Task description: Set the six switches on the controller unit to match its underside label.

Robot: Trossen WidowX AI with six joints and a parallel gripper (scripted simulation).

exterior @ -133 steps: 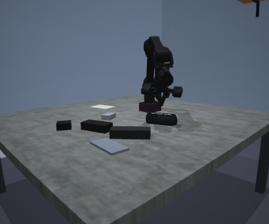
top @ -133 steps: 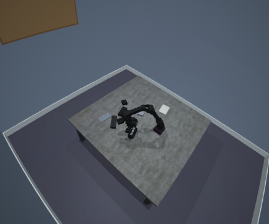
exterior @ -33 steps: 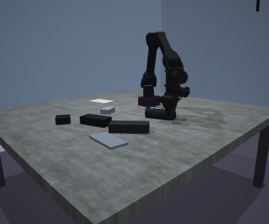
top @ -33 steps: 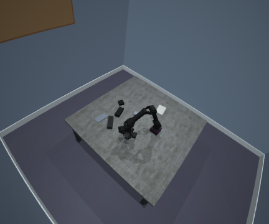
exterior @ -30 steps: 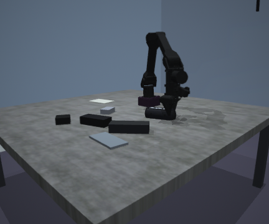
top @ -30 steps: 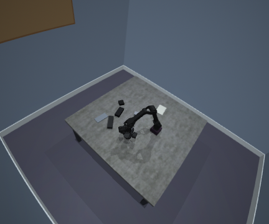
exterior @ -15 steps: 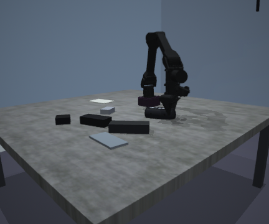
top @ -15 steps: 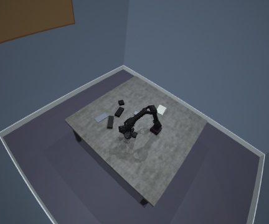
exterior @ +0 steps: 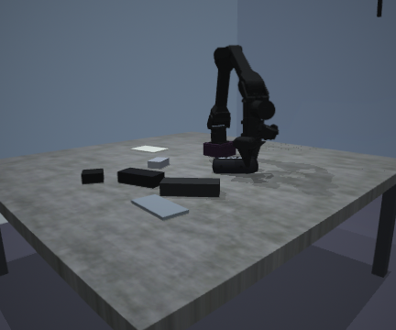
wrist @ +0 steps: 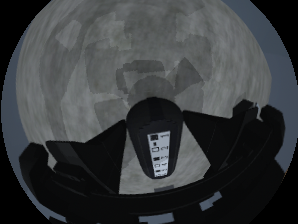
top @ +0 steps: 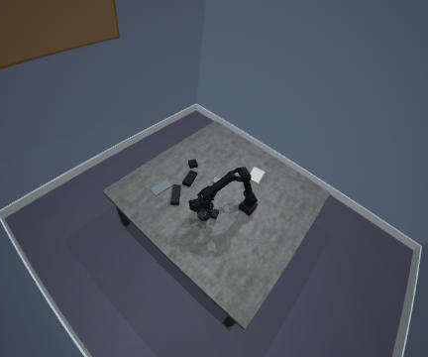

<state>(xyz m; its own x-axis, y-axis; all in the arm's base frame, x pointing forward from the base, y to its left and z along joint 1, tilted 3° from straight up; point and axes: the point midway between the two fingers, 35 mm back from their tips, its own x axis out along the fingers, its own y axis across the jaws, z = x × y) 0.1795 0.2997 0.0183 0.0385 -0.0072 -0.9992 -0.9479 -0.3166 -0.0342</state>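
The dark grey controller unit [wrist: 145, 125] [exterior: 227, 165] is between my fingers at or just above the bench; a gap beneath it cannot be made out. My gripper [wrist: 154, 118] [exterior: 247, 161] is partly closed, one finger against each long side of the unit. The white label [wrist: 156, 153] on its underside faces the wrist camera, so the switches are hidden. From the far end, the label's squares look filled, empty, filled, empty, filled; the last is too blurred to read. In the top view the arm mostly hides the unit.
A long dark block [top: 175, 194] [exterior: 190, 187], a shorter dark block [top: 189, 178] [exterior: 140, 177] and a small black block [top: 192, 163] [exterior: 93, 176] lie beside the arm. A blue-grey plate [top: 161, 187] [exterior: 159, 206], a pale block [exterior: 158, 162] and a white sheet [top: 257, 175] [exterior: 149, 148] also lie there.
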